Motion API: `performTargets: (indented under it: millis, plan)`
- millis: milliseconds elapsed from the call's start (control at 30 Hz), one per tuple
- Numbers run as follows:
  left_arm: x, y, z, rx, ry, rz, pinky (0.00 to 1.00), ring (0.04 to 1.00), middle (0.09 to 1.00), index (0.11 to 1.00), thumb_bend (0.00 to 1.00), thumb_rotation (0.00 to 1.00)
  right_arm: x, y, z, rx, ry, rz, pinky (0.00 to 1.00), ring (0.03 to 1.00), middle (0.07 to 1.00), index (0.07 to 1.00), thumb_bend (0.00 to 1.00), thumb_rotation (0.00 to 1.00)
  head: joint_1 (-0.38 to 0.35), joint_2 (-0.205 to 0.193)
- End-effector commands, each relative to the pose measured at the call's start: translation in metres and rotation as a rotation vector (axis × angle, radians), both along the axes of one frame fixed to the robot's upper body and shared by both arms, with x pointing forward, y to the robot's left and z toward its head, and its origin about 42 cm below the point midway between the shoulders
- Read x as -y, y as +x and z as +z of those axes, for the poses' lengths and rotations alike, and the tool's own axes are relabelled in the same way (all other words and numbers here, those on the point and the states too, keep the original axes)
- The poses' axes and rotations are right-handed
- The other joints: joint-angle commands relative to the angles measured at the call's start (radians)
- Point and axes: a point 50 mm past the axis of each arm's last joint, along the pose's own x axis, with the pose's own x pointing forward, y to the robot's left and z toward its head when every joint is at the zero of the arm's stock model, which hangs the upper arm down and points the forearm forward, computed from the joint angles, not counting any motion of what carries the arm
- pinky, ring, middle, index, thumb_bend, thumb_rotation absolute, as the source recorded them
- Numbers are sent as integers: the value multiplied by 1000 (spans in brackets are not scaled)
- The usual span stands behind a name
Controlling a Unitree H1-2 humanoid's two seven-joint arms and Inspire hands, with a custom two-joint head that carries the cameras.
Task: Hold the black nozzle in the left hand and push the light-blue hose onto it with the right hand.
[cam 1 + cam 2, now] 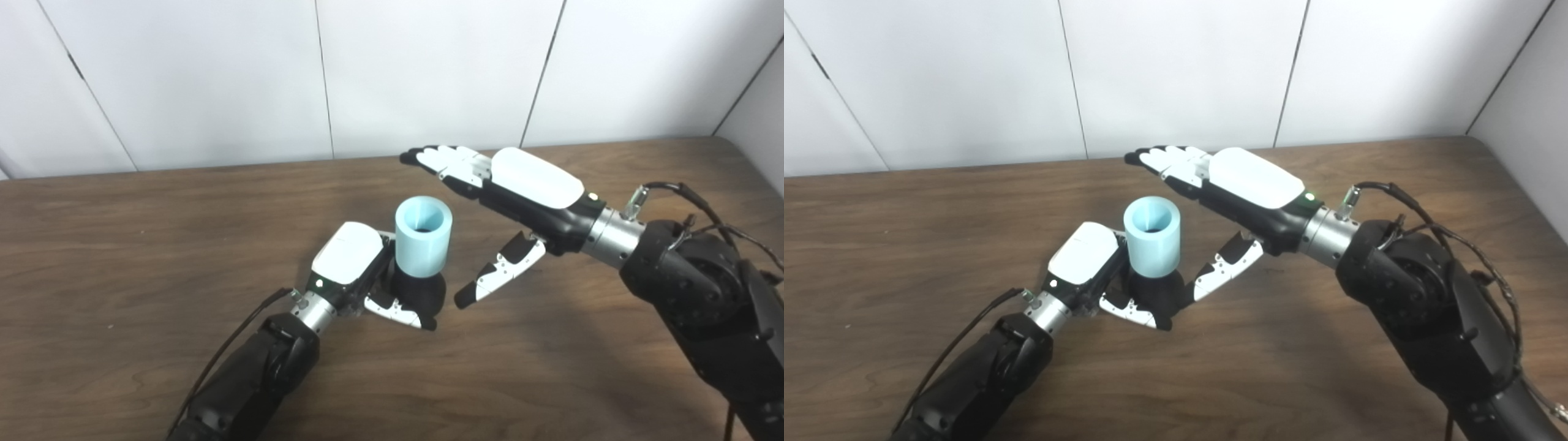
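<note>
A short light-blue hose (422, 240) stands upright on top of the black nozzle (421, 291), its open end facing up. My left hand (361, 269) is shut on the black nozzle, holding it on the wooden table (122, 257). My right hand (514, 196) hovers open just right of and behind the hose, fingers stretched flat toward the left and thumb (499, 269) pointing down beside the nozzle. It touches nothing. In the right eye view the hose (1153, 237) sits between the left hand (1090, 269) and the right hand (1237, 190).
White wall panels (429, 73) rise behind the table's far edge. A black cable (704, 211) loops off the right forearm. Another cable (233, 349) runs along the left forearm.
</note>
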Motion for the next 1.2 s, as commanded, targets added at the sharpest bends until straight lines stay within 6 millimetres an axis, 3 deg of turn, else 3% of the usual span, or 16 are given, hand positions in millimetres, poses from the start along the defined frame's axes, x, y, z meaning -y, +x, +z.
performTargets:
  millis: [0,67,133,167,300,633,700,933,1033,1167]
  plan:
    - [-21,-25,-52,-158,150,8,231,316,468,482,528,0,-6,-4,21,80,-5,40,1000,1000,1000,1000,1000,560,-3,0]
    - [-21,-25,-52,-154,150,6,233,317,471,482,528,0,-8,-5,20,80,-22,48,1000,1000,1000,1000,1000,575,-3,0]
    - [-20,-25,-52,-156,156,7,235,320,472,482,528,0,-9,-5,18,78,-52,62,1000,1000,1000,1000,976,687,-1,-1]
    - [-20,-25,-52,-159,158,7,235,323,424,489,523,0,-10,-6,17,77,-68,68,1000,1000,1000,1000,936,758,-1,-1]
    - [-21,-24,-52,-160,158,10,235,323,469,482,528,0,-13,-6,11,62,-121,91,1000,1000,1000,1000,862,896,-2,-2]
    - [-21,-24,-51,-164,167,9,231,320,472,482,528,0,-19,-4,-3,20,-233,117,1000,1000,1000,1000,895,964,-2,2]
    - [-22,-24,-51,-164,162,8,233,322,424,488,524,0,-18,-3,-6,7,-253,117,1000,1000,1000,1000,903,963,-2,2]
    - [-22,-24,-51,-167,163,10,241,327,472,481,528,0,-16,0,-19,-14,-328,120,1000,1000,1000,982,939,989,-2,4]
    - [-21,-24,-51,-167,163,11,243,329,425,489,524,0,-15,-1,-22,-24,-367,113,1000,1000,1000,984,938,985,-3,9]
    - [-20,-25,-50,-165,163,12,236,322,467,483,527,0,-7,-6,-27,-21,-373,98,992,1000,1000,979,919,957,2,13]
